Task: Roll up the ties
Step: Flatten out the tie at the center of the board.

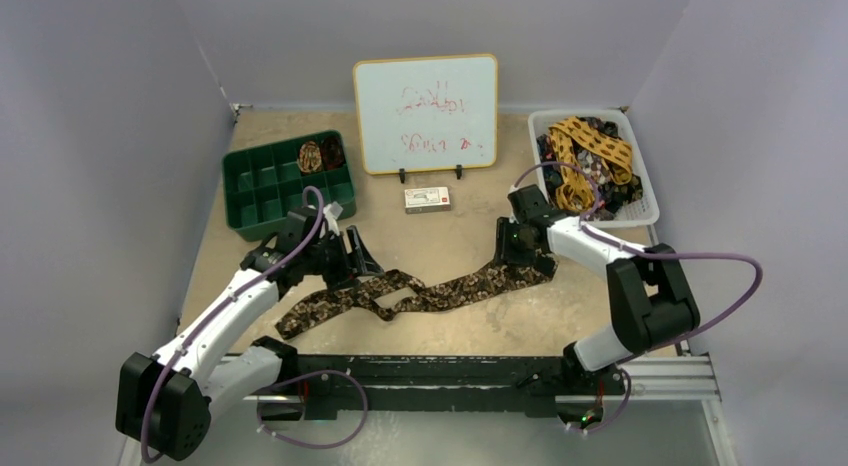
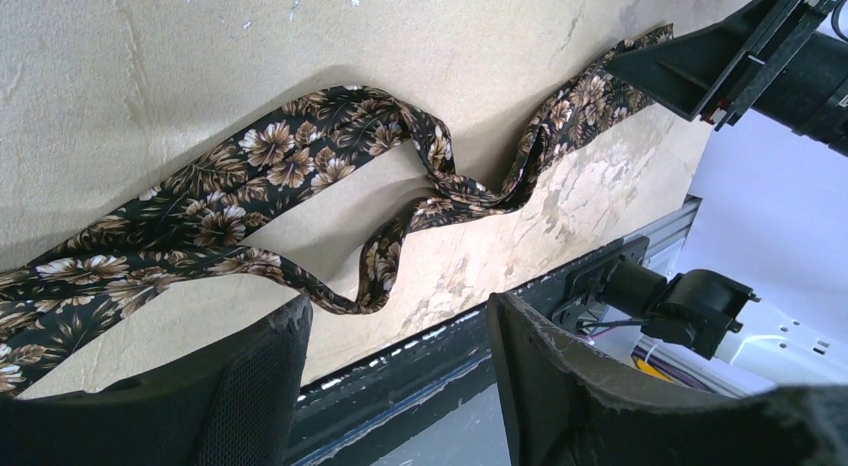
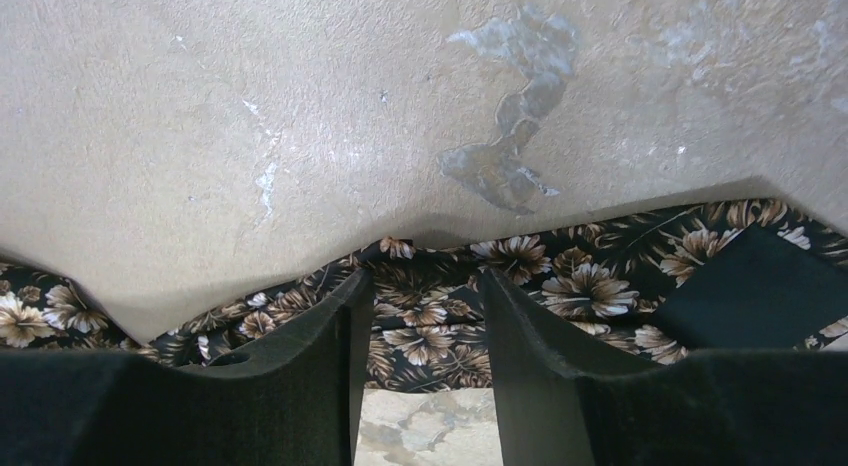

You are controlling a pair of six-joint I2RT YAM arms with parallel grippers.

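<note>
A brown floral tie lies twisted and looped across the table between both arms. It looks light, limp and probably slippery, so pinching one flat end seems the surest hold. The right gripper stands partly apart, tips low over the tie's right end, with nothing visibly clamped. The left gripper hangs wide apart and empty above the tie's left stretch.

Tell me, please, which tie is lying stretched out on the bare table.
The brown floral tie, uncoiled on the table; coiled ties sit in the green tray, heaped ties in the white basket.
</note>
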